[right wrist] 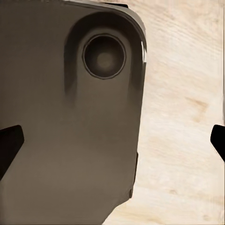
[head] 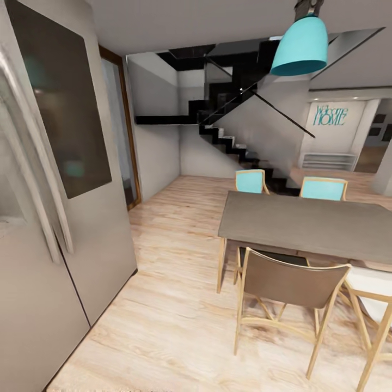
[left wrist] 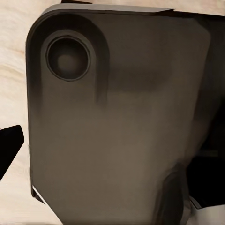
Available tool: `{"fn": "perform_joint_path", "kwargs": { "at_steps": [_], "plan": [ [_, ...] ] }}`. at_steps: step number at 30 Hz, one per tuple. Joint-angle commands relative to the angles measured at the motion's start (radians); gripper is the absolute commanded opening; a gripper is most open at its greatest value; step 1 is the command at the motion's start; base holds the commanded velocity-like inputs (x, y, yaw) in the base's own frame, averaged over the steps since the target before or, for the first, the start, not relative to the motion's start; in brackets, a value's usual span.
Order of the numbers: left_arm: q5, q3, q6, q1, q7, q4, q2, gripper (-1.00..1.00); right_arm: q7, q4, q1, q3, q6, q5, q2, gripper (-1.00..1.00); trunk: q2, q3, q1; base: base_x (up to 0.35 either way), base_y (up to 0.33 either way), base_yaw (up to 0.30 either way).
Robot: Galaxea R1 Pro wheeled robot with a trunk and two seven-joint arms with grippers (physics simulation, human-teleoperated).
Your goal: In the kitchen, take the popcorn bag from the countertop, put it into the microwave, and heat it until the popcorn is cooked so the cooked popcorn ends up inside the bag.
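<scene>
Locating the popcorn bag is not possible at this moment: the bag, the microwave and the countertop fall outside what the cameras cover, so its position relative to either hand cannot be stated. Judged from this, no step of the task is complete. Reaching the kitchen counter, picking up the bag, loading it into the microwave and heating it are all left to do.

The right hand points down at the wooden floor. Its two dark fingertips sit at opposite edges of the right wrist view, spread wide with nothing between them: released and empty. Beside it lies a dark grey rounded panel, apparently part of the robot's own base.

In the left wrist view one dark fingertip shows at the edge over a similar grey panel. The opposite finger cannot be made out, so the state of the left hand cannot be told.

The head view covers a dining area: a grey dining table with wooden chairs, a teal pendant lamp, a dark staircase, and a tall grey refrigerator close on the left.
</scene>
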Motion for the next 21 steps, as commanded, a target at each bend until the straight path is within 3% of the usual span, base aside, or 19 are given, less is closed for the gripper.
{"fn": "perform_joint_path", "kwargs": {
  "at_steps": [1, 21],
  "plan": [
    [0.008, 0.002, -0.002, 0.000, 0.001, 0.000, 0.000, 1.00, -0.003, 0.002, 0.000, 0.008, -0.009, -0.001, -0.001, 1.00, 0.000, -0.001, 0.000, 0.000, 0.000, 0.300],
    [0.010, 0.002, -0.002, 0.000, 0.002, 0.000, 0.000, 1.00, -0.003, 0.002, 0.000, 0.012, -0.021, 0.010, -0.002, 1.00, 0.000, -0.001, 0.000, 0.000, 0.000, 0.300]
  ]
}}
